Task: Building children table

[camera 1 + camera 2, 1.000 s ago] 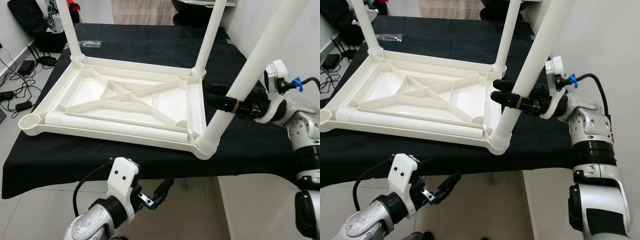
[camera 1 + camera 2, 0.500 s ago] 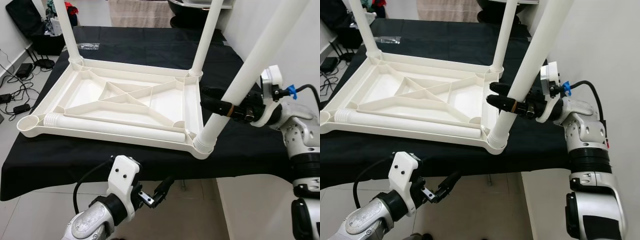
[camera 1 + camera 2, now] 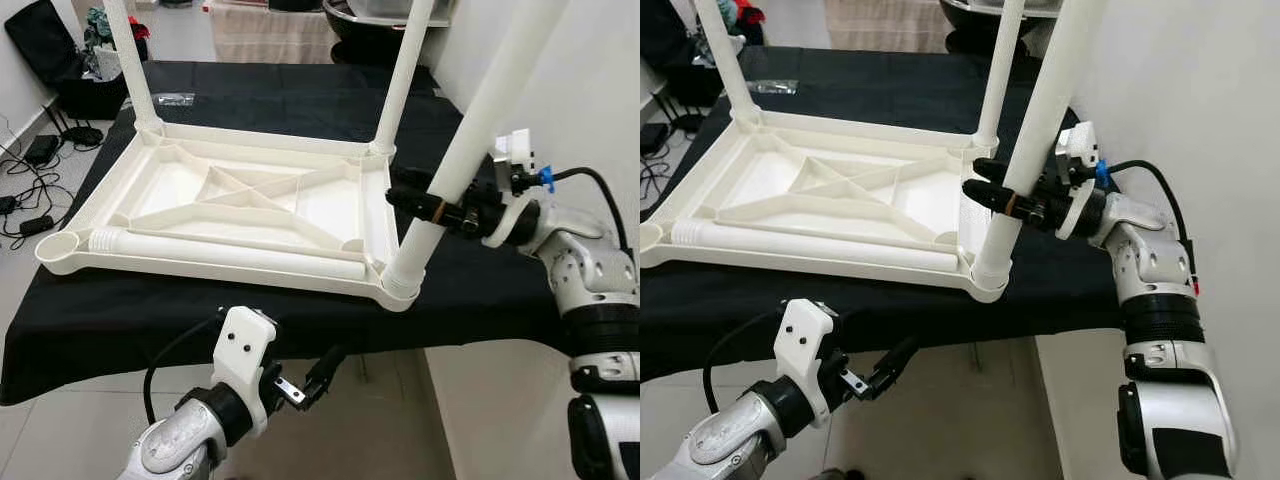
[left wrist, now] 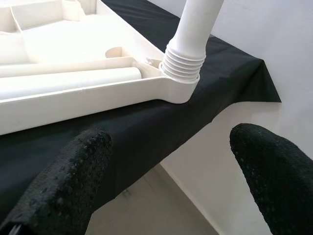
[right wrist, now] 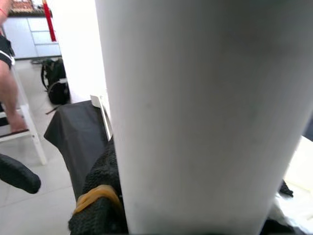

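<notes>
At frame right, our right pincer [image 3: 432, 206] reaches sideways, clenched around the white leg [image 3: 450, 165] socketed in the upturned tabletop [image 3: 240, 215] on the worktop [image 3: 300, 100]. Lower left, our left pincer [image 3: 305, 378] hangs released.

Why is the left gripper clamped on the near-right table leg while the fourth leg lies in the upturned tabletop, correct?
Wrong arm: the right gripper grips that near-right leg, as the left eye view shows. The left gripper hangs below the table edge. The fourth leg does lie in the upturned tabletop.
</notes>
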Controlling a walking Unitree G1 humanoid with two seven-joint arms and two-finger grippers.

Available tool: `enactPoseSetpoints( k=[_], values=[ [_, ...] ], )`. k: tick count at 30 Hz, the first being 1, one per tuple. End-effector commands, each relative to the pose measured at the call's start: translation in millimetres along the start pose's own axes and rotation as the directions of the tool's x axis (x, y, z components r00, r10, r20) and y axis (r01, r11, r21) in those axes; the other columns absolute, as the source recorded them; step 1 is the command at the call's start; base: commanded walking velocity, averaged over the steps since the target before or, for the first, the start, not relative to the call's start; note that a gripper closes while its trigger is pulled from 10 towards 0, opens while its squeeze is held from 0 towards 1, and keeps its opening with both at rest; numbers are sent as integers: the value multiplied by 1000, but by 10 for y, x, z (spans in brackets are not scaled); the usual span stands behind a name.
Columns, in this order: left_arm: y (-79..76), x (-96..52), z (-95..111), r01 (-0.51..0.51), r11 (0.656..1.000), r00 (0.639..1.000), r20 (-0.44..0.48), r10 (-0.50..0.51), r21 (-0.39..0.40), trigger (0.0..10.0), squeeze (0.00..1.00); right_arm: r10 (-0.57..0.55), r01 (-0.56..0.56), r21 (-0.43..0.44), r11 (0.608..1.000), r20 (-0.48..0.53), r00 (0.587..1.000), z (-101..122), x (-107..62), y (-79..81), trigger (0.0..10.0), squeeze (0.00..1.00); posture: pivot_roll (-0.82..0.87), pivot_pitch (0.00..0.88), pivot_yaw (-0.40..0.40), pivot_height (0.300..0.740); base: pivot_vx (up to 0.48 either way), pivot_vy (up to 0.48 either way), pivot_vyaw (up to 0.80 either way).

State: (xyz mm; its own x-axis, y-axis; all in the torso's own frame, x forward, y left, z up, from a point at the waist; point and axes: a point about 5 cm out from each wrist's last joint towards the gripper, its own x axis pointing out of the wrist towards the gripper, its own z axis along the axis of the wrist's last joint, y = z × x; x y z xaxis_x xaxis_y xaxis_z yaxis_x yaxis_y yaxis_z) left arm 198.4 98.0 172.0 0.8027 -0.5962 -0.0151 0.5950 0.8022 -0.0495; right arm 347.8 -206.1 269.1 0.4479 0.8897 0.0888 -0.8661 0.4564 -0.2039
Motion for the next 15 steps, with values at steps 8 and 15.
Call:
enactPoseSetpoints(
  k=[8, 15],
  values=[
    [28, 21, -24, -6, 1000, 1000, -9, 6, 6, 10000, 0, -220, 241, 67, 968, -225, 949, -479, 42, -8, 10000, 0, 111, 218, -63, 740, 0, 0, 0],
    [33, 26, -27, -11, 1000, 1000, -10, 12, 11, 10000, 0, -365, 397, 69, 915, -276, 889, -560, 46, -124, 10000, 0, 110, 219, -66, 740, 0, 0, 0]
  ],
)
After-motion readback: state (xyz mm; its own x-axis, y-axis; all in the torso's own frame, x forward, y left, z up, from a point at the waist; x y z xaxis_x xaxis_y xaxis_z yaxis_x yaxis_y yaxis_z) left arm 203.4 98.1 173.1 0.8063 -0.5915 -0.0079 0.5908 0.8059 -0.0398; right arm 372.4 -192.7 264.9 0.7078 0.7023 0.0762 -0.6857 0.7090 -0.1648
